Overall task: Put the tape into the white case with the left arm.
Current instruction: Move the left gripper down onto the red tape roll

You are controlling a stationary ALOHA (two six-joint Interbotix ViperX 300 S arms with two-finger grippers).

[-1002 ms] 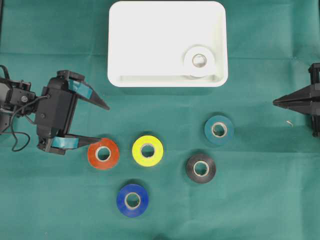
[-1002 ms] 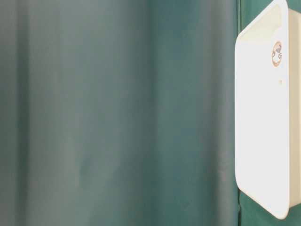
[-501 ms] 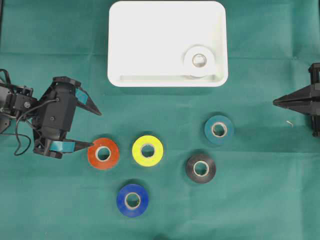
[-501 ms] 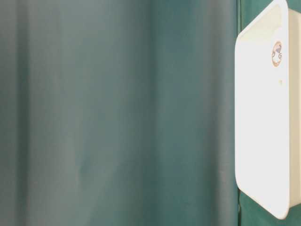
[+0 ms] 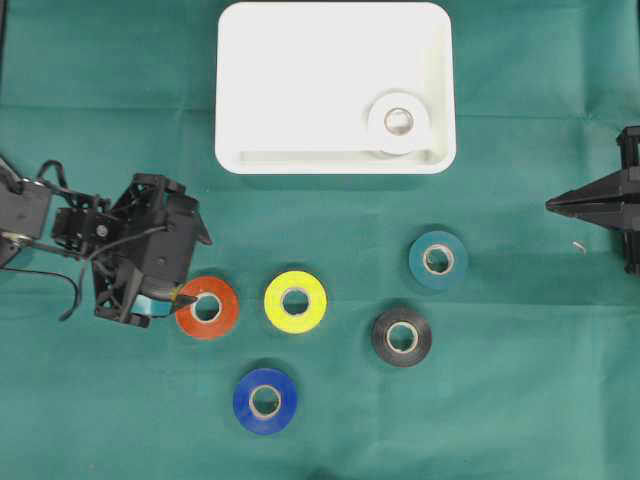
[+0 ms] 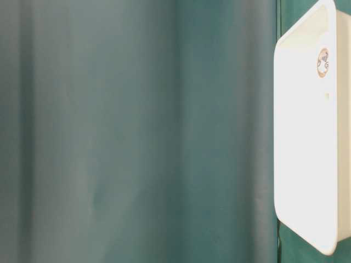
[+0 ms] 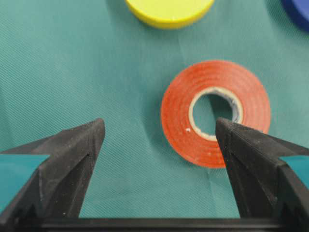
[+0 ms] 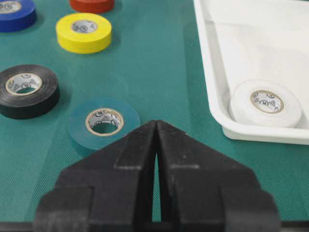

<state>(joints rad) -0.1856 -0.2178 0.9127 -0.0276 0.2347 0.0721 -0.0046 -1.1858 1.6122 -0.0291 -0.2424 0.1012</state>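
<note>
at far left of the overhead frame, one left arm (image 5: 60,215) with one left gripper (image 5: 192,270), jaws spread wide, holding nothing; lower fingertip (image 5: 186,297) right at the left edge of the red tape roll (image 5: 207,307), upper fingertip over bare green cloth (image 5: 100,420). in the left wrist frame, one fingertip over that roll's inner rim, the other out over cloth to the left.

six tape rolls in all. five flat on the cloth, well apart from each other: red at lower left, blue (image 5: 265,401) nearest the bottom edge, yellow (image 5: 296,301) just right of red, black (image 5: 402,337) right of centre, teal (image 5: 438,260) up and right of black. sixth, a white roll (image 5: 399,123), flat inside the lower right corner of the white case (image 5: 300,80).

one white case at top centre, otherwise bare inside, well apart from the left gripper. in the table-level frame, only its side at the right edge against green cloth.

at far right edge, mid-height, one right gripper (image 5: 552,205), jaws pressed together to a point, holding nothing, well apart from every roll.
</note>
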